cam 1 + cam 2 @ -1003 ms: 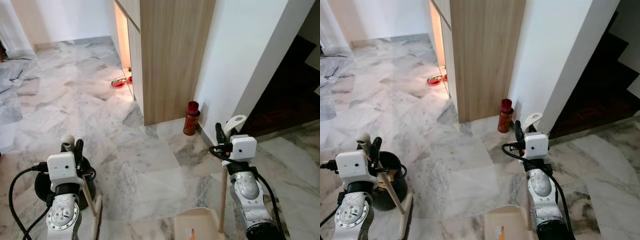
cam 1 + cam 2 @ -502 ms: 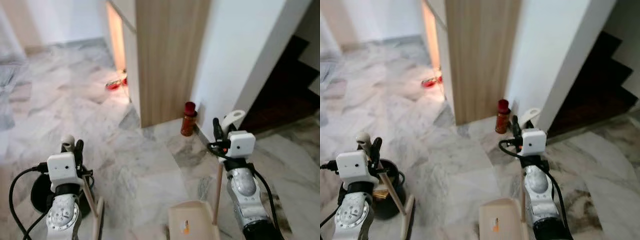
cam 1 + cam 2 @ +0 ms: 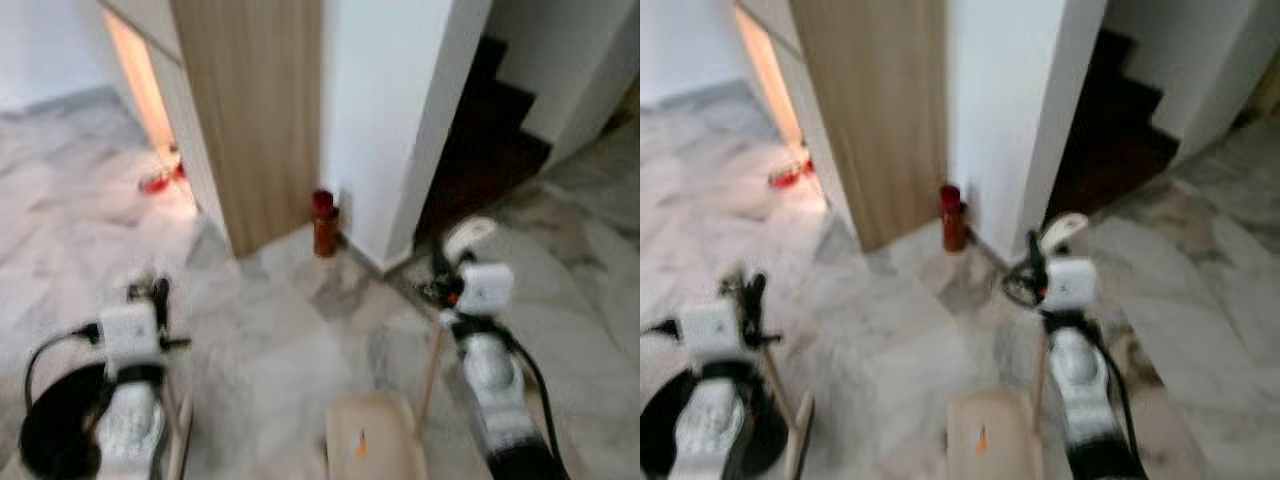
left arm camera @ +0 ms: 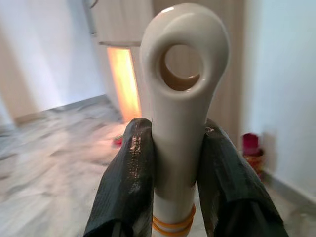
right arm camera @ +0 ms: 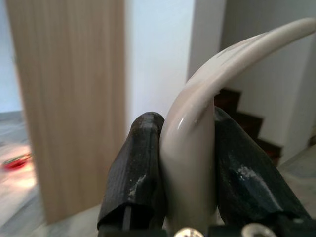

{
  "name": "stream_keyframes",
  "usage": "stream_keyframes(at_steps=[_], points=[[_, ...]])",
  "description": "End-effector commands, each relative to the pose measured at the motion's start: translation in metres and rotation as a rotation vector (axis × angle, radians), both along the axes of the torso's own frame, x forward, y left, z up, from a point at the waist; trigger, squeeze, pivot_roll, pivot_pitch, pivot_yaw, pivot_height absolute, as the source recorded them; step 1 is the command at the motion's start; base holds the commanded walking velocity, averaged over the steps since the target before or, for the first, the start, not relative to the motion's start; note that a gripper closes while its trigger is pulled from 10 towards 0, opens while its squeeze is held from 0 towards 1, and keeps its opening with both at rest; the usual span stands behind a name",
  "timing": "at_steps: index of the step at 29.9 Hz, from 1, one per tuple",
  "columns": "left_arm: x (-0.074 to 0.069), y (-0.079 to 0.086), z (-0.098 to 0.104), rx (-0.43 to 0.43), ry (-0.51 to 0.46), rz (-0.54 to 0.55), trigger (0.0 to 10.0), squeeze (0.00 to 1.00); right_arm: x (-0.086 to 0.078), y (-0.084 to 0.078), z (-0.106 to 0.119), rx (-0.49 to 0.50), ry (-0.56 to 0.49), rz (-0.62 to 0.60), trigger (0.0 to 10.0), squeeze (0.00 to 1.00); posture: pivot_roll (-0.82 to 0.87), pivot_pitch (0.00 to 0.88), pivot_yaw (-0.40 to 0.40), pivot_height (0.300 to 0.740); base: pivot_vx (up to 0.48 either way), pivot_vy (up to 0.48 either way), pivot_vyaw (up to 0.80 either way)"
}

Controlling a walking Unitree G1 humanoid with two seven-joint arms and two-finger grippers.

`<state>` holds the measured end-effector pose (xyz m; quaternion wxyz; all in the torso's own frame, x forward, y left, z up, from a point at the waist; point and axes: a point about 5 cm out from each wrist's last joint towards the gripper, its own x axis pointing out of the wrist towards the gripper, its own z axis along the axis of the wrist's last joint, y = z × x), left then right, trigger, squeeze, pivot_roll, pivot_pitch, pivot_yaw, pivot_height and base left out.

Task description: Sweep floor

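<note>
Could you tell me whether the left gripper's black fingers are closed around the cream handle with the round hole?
Yes, the left gripper presses the cream handle with the round hole from both sides.

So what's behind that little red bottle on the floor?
Right behind the red bottle is the white wall, with the wooden cabinet beside it. The picture is blurry, so anything small tucked behind the bottle can't be made out.

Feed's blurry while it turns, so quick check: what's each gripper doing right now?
Left gripper: closed on the broom handle.
Right gripper: closed on the dustpan handle.
</note>
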<state>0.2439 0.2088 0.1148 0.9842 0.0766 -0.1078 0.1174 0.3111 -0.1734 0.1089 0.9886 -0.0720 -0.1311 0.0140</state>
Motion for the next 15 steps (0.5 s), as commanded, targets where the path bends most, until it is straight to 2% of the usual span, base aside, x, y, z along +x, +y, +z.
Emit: stream_keyframes(at_steps=[1,15], points=[[-0.0018,0.0017,0.004,0.003,-0.024,0.001,10.0,0.0,0.0026,0.0064,0.0102,-0.009,-0.043,0.023,10.0,0.0,0.07,0.0,0.02,0.74,0.0,0.0,-0.78],[0.0009,-0.0013,0.0054,-0.002,-0.03,-0.014,10.0,0.0,0.0002,0.0081,0.01,-0.01,-0.045,0.029,10.0,0.0,0.07,0.0,0.025,0.74,0.0,0.0,-0.78]])
